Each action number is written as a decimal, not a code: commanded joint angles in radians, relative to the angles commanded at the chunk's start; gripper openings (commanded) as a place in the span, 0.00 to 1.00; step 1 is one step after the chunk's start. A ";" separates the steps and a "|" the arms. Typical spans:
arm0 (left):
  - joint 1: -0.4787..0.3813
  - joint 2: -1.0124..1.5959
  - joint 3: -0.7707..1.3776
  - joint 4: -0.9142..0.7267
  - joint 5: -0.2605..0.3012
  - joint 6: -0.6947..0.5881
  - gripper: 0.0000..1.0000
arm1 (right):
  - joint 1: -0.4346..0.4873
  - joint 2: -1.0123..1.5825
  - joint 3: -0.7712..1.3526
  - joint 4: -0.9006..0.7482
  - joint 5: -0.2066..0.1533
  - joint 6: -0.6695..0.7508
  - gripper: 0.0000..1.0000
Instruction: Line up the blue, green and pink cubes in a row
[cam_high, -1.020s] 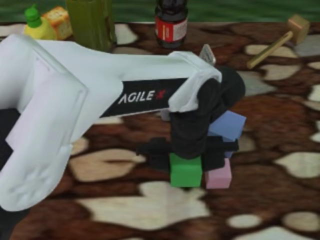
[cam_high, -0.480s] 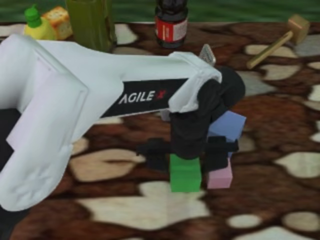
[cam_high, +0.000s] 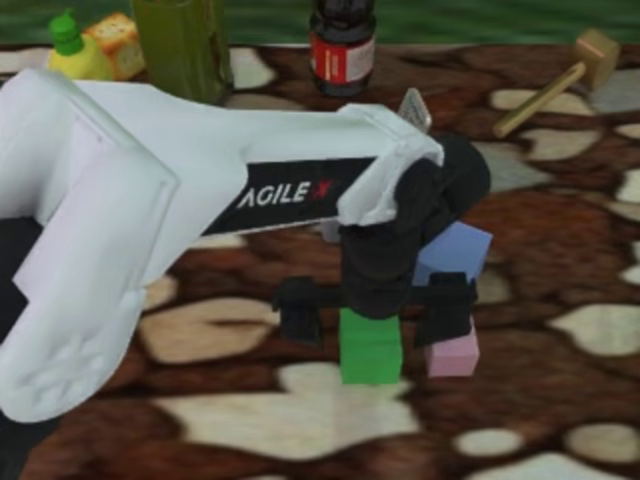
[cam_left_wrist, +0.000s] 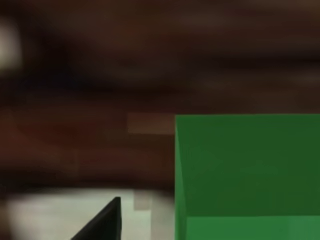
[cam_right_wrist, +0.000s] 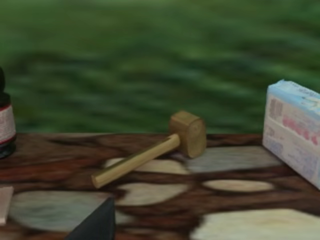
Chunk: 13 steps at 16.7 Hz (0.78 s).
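Note:
The green cube (cam_high: 370, 347) rests on the table between the spread fingers of my left gripper (cam_high: 372, 322), which is open and apart from the cube's sides. In the left wrist view the green cube (cam_left_wrist: 247, 175) fills the lower right of the frame, with one dark finger (cam_left_wrist: 105, 225) well clear of it. The pink cube (cam_high: 453, 354) lies just right of the green one, against the gripper's right finger (cam_high: 446, 312). Behind them sits the blue cube (cam_high: 457, 250), partly hidden by the wrist. My right arm is outside the top view; one of its fingers (cam_right_wrist: 97, 225) shows, holding nothing.
A wooden mallet (cam_high: 560, 80) lies at the back right, also seen as the mallet (cam_right_wrist: 155, 150) from the right wrist. A dark bottle (cam_high: 342, 45), a green jar (cam_high: 182, 45) and a yellow squeeze bottle (cam_high: 75, 50) stand along the back. A white box (cam_right_wrist: 295, 130) sits further right.
My left gripper's fingers have spread apart and let go of the green cube. The right finger has pushed the pink cube slightly to the right.

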 joint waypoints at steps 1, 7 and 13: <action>0.000 0.000 0.000 0.000 0.000 0.000 1.00 | 0.000 0.000 0.000 0.000 0.000 0.000 1.00; 0.004 -0.031 0.081 -0.103 0.001 -0.001 1.00 | 0.000 0.000 0.000 0.000 0.000 0.000 1.00; 0.017 -0.069 0.172 -0.241 -0.001 -0.005 1.00 | 0.000 0.000 0.000 0.000 0.000 0.000 1.00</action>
